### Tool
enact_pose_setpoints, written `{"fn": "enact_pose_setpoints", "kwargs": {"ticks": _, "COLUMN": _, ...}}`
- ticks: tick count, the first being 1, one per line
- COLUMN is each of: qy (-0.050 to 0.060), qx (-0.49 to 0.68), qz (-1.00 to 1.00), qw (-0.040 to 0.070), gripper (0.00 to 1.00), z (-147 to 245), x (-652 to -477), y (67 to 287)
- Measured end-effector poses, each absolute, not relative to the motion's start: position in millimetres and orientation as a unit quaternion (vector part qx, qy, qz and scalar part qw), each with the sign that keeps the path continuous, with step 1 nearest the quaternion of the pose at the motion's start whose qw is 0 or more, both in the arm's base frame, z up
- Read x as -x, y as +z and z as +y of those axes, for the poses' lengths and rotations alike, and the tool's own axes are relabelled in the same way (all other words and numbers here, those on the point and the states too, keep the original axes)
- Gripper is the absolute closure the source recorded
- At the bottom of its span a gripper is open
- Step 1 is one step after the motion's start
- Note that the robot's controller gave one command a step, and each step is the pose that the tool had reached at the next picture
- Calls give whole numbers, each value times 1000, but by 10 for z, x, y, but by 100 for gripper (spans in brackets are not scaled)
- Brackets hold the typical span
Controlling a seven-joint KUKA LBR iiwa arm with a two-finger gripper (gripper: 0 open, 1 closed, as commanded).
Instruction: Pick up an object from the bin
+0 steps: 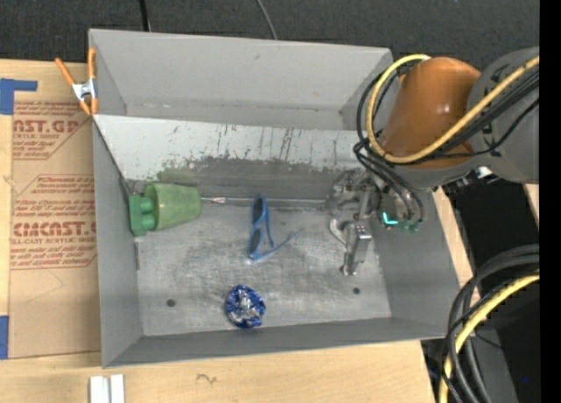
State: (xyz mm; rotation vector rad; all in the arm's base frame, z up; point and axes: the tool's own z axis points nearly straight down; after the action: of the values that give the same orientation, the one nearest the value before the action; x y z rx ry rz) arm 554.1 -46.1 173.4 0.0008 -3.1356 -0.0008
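A KUKA arm reaches into the grey metal bin [263, 68] from the right. Its gripper [354, 261] is lowered over the right part of the bin floor, its tip pointing down at bare, scuffed metal. Whether the gripper is spread or pressed together cannot be told from this angle. Above it sits the arm's rounded orange cover [429, 108], looped about with yellow-and-black cables [375, 103]. A small teal light [388, 219] glows on the wrist just right of the gripper.

Three things lie scattered on the floor, well apart from one another, and the gripper stands clear of all of them. Nearest to it is a pair of blue-framed sunglasses with dark lenses. It lies in the middle of the floor to the gripper's left and runs roughly from near to far. A crumpled blue-and-white ball [244, 307] rests close to the near wall, a little left of centre. At the far left a green plastic piece [166, 207], cup-like and tipped on its side, lies at the foot of the left wall — its darker end toward that wall, its paler body toward the middle of the bin.
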Motion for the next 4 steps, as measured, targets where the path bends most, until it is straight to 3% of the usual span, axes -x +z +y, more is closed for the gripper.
{"fn": "enact_pose_setpoints", "kwargs": {"ticks": 1, "qy": -1, "qx": 13, "qz": -1000, "qw": -4, "gripper": 0, "z": -315, "x": -5715, "y": 679}}
{"fn": "enact_pose_setpoints", "kwargs": {"ticks": 2, "qy": 2, "qx": 70, "qz": -998, "qw": -3, "gripper": 0, "z": -1359, "x": -5696, "y": 709}}
{"fn": "enact_pose_setpoints", "kwargs": {"ticks": 3, "qy": 0, "qx": 192, "qz": -981, "qw": -1, "gripper": 0, "z": -1533, "x": -5549, "y": 1002}}
{"fn": "enact_pose_setpoints", "kwargs": {"ticks": 4, "qy": -5, "qx": 280, "qz": -960, "qw": -2, "gripper": 0, "z": -1476, "x": -5671, "y": 712}}
